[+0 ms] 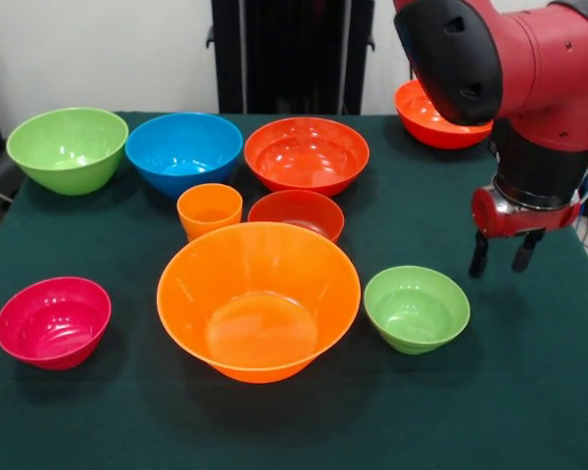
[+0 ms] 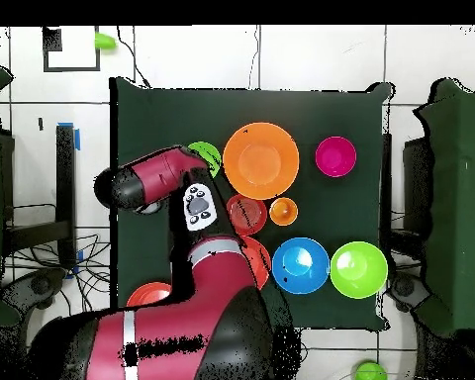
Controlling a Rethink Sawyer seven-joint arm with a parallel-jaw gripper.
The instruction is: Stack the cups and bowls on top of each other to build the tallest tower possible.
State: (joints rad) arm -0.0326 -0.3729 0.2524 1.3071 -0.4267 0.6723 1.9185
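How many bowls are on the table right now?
8: large green, blue and red-orange along the back, one behind the arm, small red-orange, big orange, small green, pink.

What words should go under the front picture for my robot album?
Sawyer's open gripper hovers beside the small green bowl, with the unstacked big orange bowl and orange cup nearby.

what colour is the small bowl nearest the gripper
Green: the small glossy green plastic bowl, seen best in the front view.
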